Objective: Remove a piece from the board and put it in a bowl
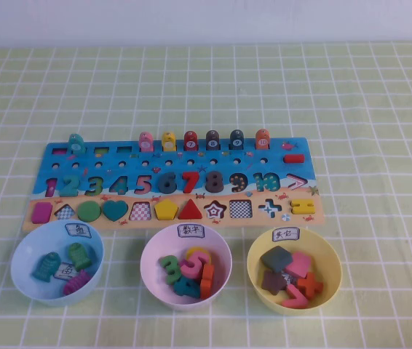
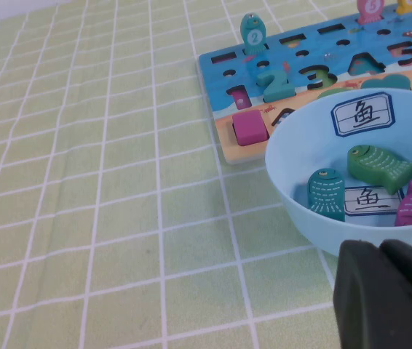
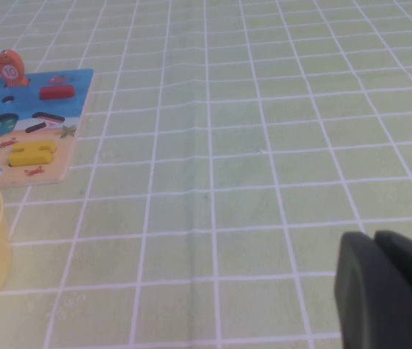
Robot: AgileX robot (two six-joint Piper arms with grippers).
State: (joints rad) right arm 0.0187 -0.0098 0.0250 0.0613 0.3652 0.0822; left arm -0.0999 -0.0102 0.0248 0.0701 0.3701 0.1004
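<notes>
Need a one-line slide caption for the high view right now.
Number board behind three bowls, pink bowl central holding number pieces; neither the left gripper nor the right gripper appears overhead.

Checked table (image 1: 381, 109) carries board (image 1: 173, 182) and three bowls.

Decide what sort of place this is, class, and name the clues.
Probably a tabletop sorting set-up for robot practice: a checked green cloth, a number board and three labelled bowls. Left claw and right claw hover above the table, off the board.
</notes>
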